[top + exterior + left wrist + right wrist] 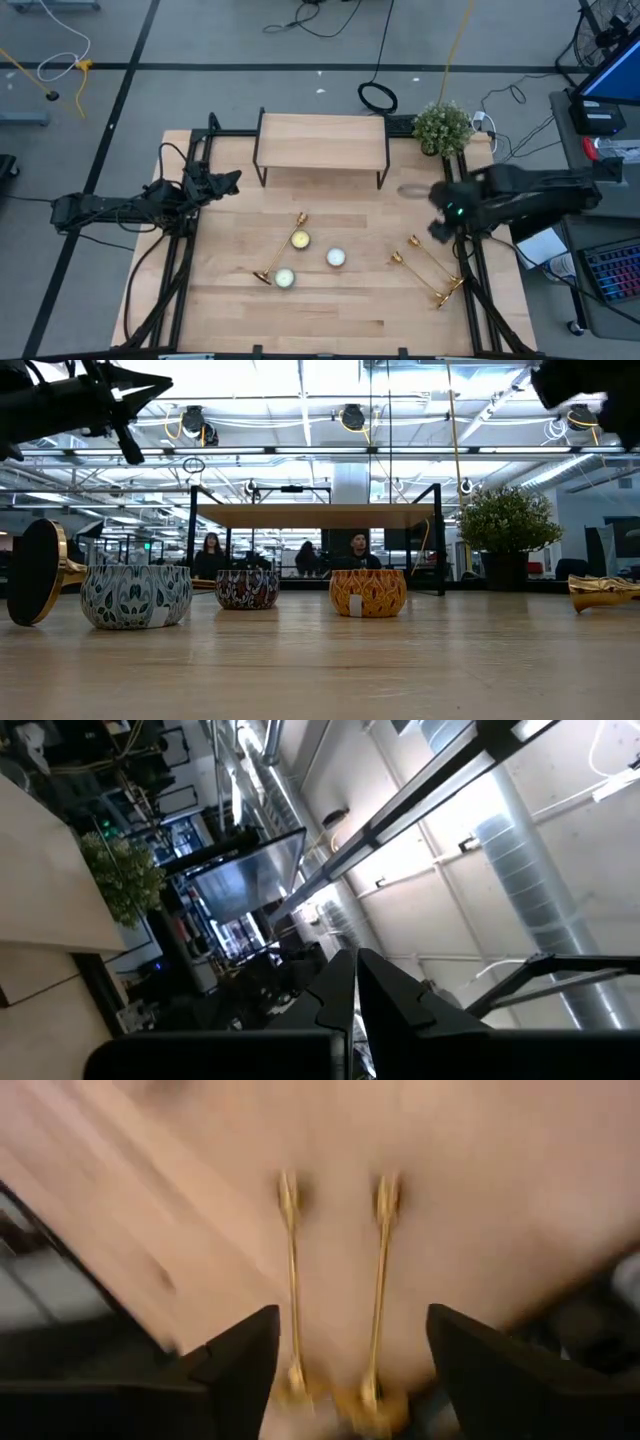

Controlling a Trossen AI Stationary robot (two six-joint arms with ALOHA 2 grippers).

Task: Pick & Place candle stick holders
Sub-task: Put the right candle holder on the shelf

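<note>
The right gripper (345, 1350) was seen wide open and empty above two lying candlesticks (335, 1280), apparently ready for a grasp; the left gripper (225, 182) was kept shut, empty.

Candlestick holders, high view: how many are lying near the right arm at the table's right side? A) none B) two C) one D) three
B: two candle stick holders lie flat side by side below the right gripper, whose fingers stand open with nothing between them; the third lies mid-table by the tealights. The right wrist view also shows the pair between its open fingers.
</note>
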